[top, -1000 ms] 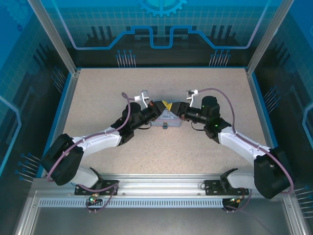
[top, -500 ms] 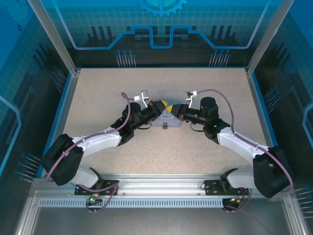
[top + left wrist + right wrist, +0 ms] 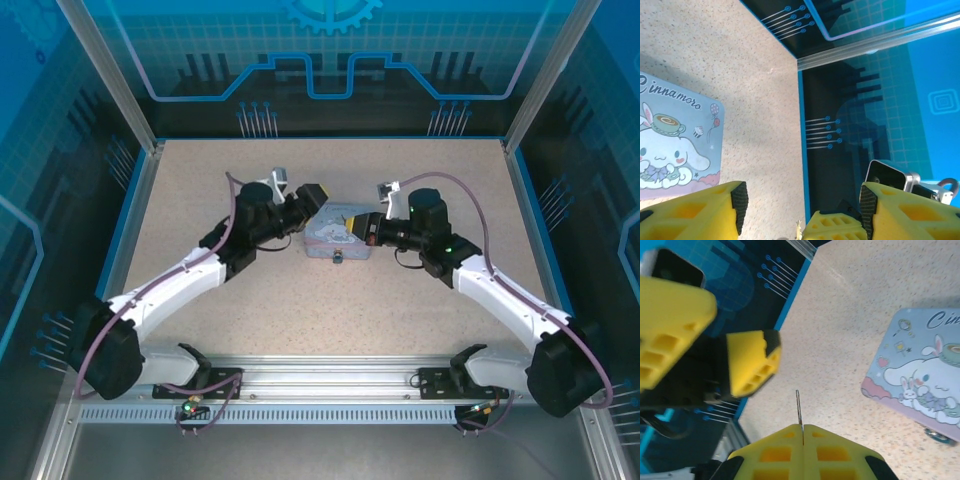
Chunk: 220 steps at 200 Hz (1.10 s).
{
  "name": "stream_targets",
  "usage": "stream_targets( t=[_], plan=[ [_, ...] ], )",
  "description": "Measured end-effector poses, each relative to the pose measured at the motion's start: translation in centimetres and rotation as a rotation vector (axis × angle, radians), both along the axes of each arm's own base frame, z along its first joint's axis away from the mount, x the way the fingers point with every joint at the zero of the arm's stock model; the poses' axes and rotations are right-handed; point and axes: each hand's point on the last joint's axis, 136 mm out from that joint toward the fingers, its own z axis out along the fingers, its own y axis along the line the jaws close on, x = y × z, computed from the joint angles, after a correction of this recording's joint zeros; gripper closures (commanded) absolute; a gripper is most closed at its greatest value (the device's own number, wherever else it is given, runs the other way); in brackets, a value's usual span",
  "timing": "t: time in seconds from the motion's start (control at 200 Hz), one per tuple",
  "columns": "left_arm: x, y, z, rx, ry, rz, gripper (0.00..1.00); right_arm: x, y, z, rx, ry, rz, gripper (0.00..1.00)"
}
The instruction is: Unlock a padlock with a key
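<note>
Handover looks done: left gripper point(image 3: 312, 197) now spread, drawn back; right gripper point(image 3: 802, 430) pinching key point(image 3: 798, 407); padlock point(image 3: 339, 257) next.

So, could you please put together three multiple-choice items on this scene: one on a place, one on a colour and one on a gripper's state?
1. Where does the tin lie on the table?
A) between the two grippers
B) in the far left corner
C) against the near rail

2. What colour are the gripper fingers?
A) red
B) yellow
C) green

3. How does the left gripper stand?
A) shut on the tin
B) shut, holding nothing
C) open, holding nothing

Answers:
1 A: in the top view the tin sits between the left gripper and the right gripper.
2 B: the fingers are yellow in both wrist views.
3 C: its jaws stand wide apart and grip nothing, while the key sticks out of the shut right gripper.
</note>
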Motion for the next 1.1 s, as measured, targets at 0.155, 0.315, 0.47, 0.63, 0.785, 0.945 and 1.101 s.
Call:
stream_targets(
  t=[0.155, 0.315, 0.47, 0.63, 0.785, 0.945, 1.101],
  plan=[
    [-1.1, -0.5, 1.8, 0.026, 0.054, -0.074, 0.35, -0.7, 0.8, 0.4, -0.143, -0.084, 0.02, 1.0],
    [-1.9, -1.3, 0.5, 0.044, 0.141, -0.13, 0.36, -1.7, 1.8, 0.9, -0.288, -0.189, 0.04, 1.0],
    [-2.2, -1.5, -2.0, 0.062, 0.244, -0.142, 0.43, -2.1, 2.2, 0.8, -0.427, -0.278, 0.037, 1.0],
    [-2.4, -1.8, -2.8, 0.057, 0.288, -0.149, 0.53, -2.3, 3.1, 0.5, -0.558, -0.357, 0.044, 1.0],
    [-2.3, -1.8, -2.9, 0.054, 0.293, -0.148, 0.59, -2.3, 3.6, 0.2, -0.653, -0.41, 0.047, 1.0],
    [-2.4, -2.0, -3.0, 0.055, 0.295, -0.151, 0.62, -1.9, 3.1, -0.4, -0.711, -0.421, 0.028, 1.0],
    [-2.6, -2.3, -3.2, 0.058, 0.299, -0.159, 0.64, -1.6, 2.7, -0.4, -0.736, -0.429, 0.015, 1.0]
  ],
)
